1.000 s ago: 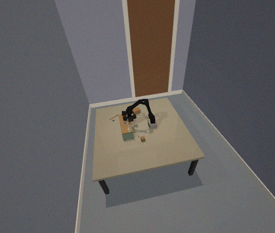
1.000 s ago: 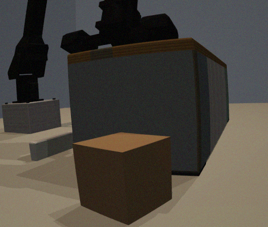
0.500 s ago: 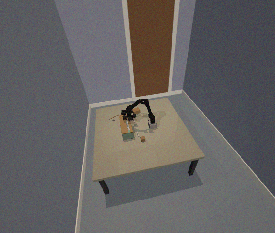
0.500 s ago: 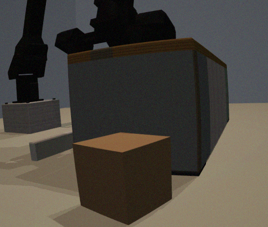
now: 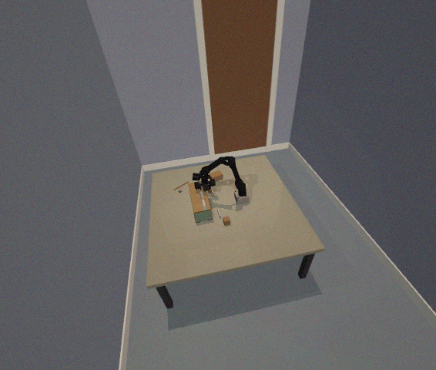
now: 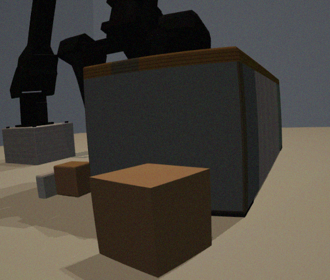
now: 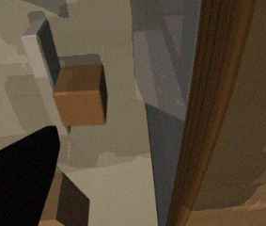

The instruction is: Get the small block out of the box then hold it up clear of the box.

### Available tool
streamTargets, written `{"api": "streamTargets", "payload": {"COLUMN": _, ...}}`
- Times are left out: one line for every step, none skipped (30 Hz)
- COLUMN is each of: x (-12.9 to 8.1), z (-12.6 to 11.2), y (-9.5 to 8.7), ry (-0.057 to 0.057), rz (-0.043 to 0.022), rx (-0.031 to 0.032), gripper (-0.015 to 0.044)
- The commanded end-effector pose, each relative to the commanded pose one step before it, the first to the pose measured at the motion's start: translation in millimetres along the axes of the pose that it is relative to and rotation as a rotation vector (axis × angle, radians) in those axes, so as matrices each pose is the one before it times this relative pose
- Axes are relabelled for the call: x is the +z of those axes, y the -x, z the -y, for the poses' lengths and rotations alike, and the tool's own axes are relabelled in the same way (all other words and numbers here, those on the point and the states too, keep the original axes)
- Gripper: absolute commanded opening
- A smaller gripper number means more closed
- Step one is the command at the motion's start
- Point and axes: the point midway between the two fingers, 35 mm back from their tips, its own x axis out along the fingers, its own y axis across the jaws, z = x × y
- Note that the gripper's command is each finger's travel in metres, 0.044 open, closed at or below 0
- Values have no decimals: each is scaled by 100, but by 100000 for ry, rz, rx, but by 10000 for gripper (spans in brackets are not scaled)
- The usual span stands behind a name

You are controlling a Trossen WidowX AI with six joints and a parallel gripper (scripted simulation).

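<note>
The long box (image 5: 200,203) (image 6: 165,135) (image 7: 221,88), with a wooden top and a grey end wall, stands on the table (image 5: 249,247). A small brown block (image 6: 72,178) (image 7: 79,96) lies on the table outside the box, between the box's side and a short grey bar (image 6: 46,185) (image 7: 40,56). My gripper (image 5: 207,186) is open and empty. It hangs over the far part of the box, above and behind the block. In the wrist view only one dark finger (image 7: 14,195) shows at the lower left.
A larger brown cube (image 5: 226,220) (image 6: 153,217) stands on the table near the box's front end. Another brown cube shows at the bottom of the wrist view. The arm's grey base (image 5: 242,198) (image 6: 38,144) stands beside the box. A brown box (image 5: 217,175) and a thin stick (image 5: 180,186) lie at the back.
</note>
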Motion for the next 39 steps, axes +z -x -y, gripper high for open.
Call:
{"api": "streamTargets", "payload": {"x": -380, "z": 205, "y": 709, "ry": 525, "rz": 457, "rx": -394, "gripper": 400}}
{"api": "streamTargets", "payload": {"x": -225, "z": 46, "y": 683, "ry": -55, "rz": -55, "rx": 41, "gripper": 400}}
{"api": "streamTargets", "payload": {"x": -289, "z": 31, "y": 902, "ry": -71, "rz": -72, "rx": 56, "gripper": 400}}
{"api": "streamTargets", "payload": {"x": -368, "z": -7, "y": 1189, "ry": -91, "rz": -93, "rx": 77, "gripper": 400}}
{"api": "streamTargets", "payload": {"x": -312, "z": -52, "y": 1045, "ry": -78, "rz": -80, "rx": 70, "gripper": 400}}
{"api": "streamTargets", "payload": {"x": -239, "z": -70, "y": 827, "ry": -60, "rz": -63, "rx": 58, "gripper": 400}}
{"api": "streamTargets", "payload": {"x": -153, "z": -60, "y": 540, "ry": -39, "rz": -40, "rx": 39, "gripper": 400}}
{"api": "streamTargets", "payload": {"x": -53, "z": -24, "y": 191, "ry": -13, "rz": -14, "rx": 14, "gripper": 400}}
{"api": "streamTargets", "payload": {"x": 0, "z": 0, "y": 0, "ry": 0, "rz": 0, "rx": 0, "gripper": 400}}
{"api": "streamTargets", "payload": {"x": 0, "z": 0, "y": 0, "ry": 0, "rz": 0, "rx": 0, "gripper": 400}}
{"api": "streamTargets", "payload": {"x": 0, "z": 0, "y": 0, "ry": 0, "rz": 0, "rx": 0, "gripper": 400}}
{"api": "streamTargets", "payload": {"x": -17, "z": 227, "y": -223, "ry": -118, "rz": -472, "rx": -1631, "gripper": 400}}
{"api": "streamTargets", "payload": {"x": -16, "z": -21, "y": -7, "ry": -1786, "rz": 205, "rx": -75, "gripper": 374}}
{"api": "streamTargets", "payload": {"x": -49, "z": -61, "y": -21, "ry": -5358, "rz": 621, "rx": -207, "gripper": 348}}
{"api": "streamTargets", "payload": {"x": -87, "z": -97, "y": -32, "ry": -8929, "rz": 1051, "rx": -287, "gripper": 321}}
{"api": "streamTargets", "payload": {"x": -116, "z": -107, "y": -35, "ry": -10884, "rz": 1303, "rx": -249, "gripper": 295}}
{"api": "streamTargets", "payload": {"x": -126, "z": -93, "y": -30, "ry": -10885, "rz": 1317, "rx": -137, "gripper": 285}}
{"api": "streamTargets", "payload": {"x": -134, "z": -78, "y": -25, "ry": -10883, "rz": 1321, "rx": -24, "gripper": 285}}
{"api": "streamTargets", "payload": {"x": -140, "z": -62, "y": -20, "ry": -10879, "rz": 1316, "rx": 89, "gripper": 285}}
{"api": "streamTargets", "payload": {"x": -145, "z": -45, "y": -15, "ry": -10876, "rz": 1302, "rx": 201, "gripper": 285}}
{"api": "streamTargets", "payload": {"x": -147, "z": -29, "y": -10, "ry": -10872, "rz": 1278, "rx": 311, "gripper": 285}}
{"api": "streamTargets", "payload": {"x": -148, "z": -12, "y": -5, "ry": -10868, "rz": 1245, "rx": 418, "gripper": 285}}
{"api": "streamTargets", "payload": {"x": -543, "z": 326, "y": 13, "ry": -10329, "rz": 931, "rx": 403, "gripper": 285}}
{"api": "streamTargets", "payload": {"x": -356, "z": 260, "y": 17, "ry": -7185, "rz": 633, "rx": 300, "gripper": 285}}
{"api": "streamTargets", "payload": {"x": -118, "z": 76, "y": -2, "ry": -5056, "rz": 475, "rx": 238, "gripper": 285}}
{"api": "streamTargets", "payload": {"x": -89, "z": 35, "y": -13, "ry": -7289, "rz": 690, "rx": 387, "gripper": 285}}
{"api": "streamTargets", "payload": {"x": -116, "z": 55, "y": -15, "ry": -9877, "rz": 898, "rx": 588, "gripper": 285}}
{"api": "streamTargets", "payload": {"x": -120, "z": 72, "y": -12, "ry": -10860, "rz": 930, "rx": 725, "gripper": 285}}
{"api": "streamTargets", "payload": {"x": -107, "z": 78, "y": -9, "ry": -10834, "rz": 863, "rx": 803, "gripper": 285}}
{"api": "streamTargets", "payload": {"x": -97, "z": 89, "y": -5, "ry": -10829, "rz": 790, "rx": 875, "gripper": 285}}
{"api": "streamTargets", "payload": {"x": -86, "z": 99, "y": -1, "ry": -10823, "rz": 711, "rx": 940, "gripper": 285}}
{"api": "streamTargets", "payload": {"x": -74, "z": 107, "y": 3, "ry": -10817, "rz": 626, "rx": 998, "gripper": 285}}
{"api": "streamTargets", "payload": {"x": -60, "z": 112, "y": 7, "ry": -10619, "rz": 528, "rx": 1029, "gripper": 285}}
{"api": "streamTargets", "payload": {"x": -47, "z": 117, "y": 10, "ry": -10616, "rz": 438, "rx": 1071, "gripper": 285}}
{"api": "streamTargets", "payload": {"x": -34, "z": 121, "y": 14, "ry": -7879, "rz": 360, "rx": 1100, "gripper": 285}}
{"api": "streamTargets", "payload": {"x": -17, "z": 88, "y": 13, "ry": -6060, "rz": 217, "rx": 802, "gripper": 285}}
{"api": "streamTargets", "payload": {"x": -9, "z": 69, "y": 11, "ry": -5927, "rz": 139, "rx": 630, "gripper": 285}}
{"api": "streamTargets", "payload": {"x": -5, "z": 69, "y": 12, "ry": -6058, "rz": 108, "rx": 639, "gripper": 285}}
{"api": "streamTargets", "payload": {"x": 0, "z": 70, "y": 14, "ry": -6041, "rz": 79, "rx": 659, "gripper": 285}}
